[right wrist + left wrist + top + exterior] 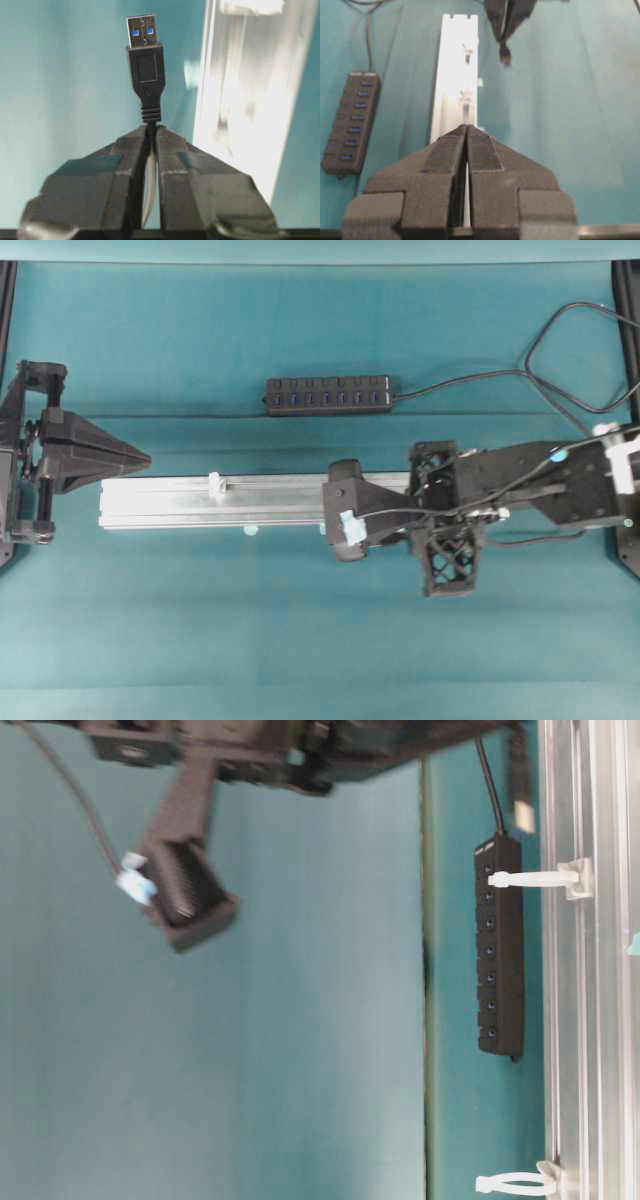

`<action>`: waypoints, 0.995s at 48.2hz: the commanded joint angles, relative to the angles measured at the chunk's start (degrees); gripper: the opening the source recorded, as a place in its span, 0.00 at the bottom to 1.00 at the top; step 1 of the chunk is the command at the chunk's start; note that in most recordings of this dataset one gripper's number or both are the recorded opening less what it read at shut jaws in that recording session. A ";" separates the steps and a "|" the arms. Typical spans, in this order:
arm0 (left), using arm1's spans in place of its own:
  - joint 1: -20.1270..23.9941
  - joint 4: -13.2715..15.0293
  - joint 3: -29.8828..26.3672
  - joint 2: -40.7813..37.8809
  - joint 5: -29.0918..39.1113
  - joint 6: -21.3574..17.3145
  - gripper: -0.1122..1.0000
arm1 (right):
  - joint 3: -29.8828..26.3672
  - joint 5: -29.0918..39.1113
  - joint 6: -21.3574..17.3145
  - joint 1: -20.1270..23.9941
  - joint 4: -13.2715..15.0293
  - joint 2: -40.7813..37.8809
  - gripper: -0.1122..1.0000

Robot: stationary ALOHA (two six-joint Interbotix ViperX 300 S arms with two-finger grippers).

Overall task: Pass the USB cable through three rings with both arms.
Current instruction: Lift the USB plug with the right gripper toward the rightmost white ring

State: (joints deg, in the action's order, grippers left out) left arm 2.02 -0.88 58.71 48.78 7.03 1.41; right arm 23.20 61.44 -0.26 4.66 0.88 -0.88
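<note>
Two arms [75, 452] [520, 485], one USB cable [145, 75], one rail [260, 500], one hub [329, 395], two visible rings [530, 878] [515, 1183]

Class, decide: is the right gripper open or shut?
Shut: the right gripper pinches the USB cable just behind its plug, fingers pressed against it.

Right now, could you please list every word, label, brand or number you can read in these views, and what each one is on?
None can be read.
USB hub: no readable marking.
USB cable plug: no print.
Tag on right hand: blank, as far as shows.
</note>
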 commanded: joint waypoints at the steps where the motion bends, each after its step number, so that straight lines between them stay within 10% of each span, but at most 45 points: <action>1: 0.09 -0.18 -1.67 -0.09 -0.53 0.00 0.12 | -1.58 3.34 1.05 -0.88 0.97 3.16 0.03; 14: 0.09 -0.18 -2.29 -0.09 -0.44 0.00 0.12 | -0.35 10.20 1.05 -3.34 5.10 8.53 0.03; 48: -0.18 -0.18 -2.72 0.62 -0.18 0.18 0.12 | 11.60 6.33 0.44 -5.01 5.27 16.96 0.03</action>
State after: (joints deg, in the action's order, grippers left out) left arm 1.85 -0.88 57.66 49.31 7.12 1.58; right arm 33.57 69.96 0.26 -0.26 6.06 14.68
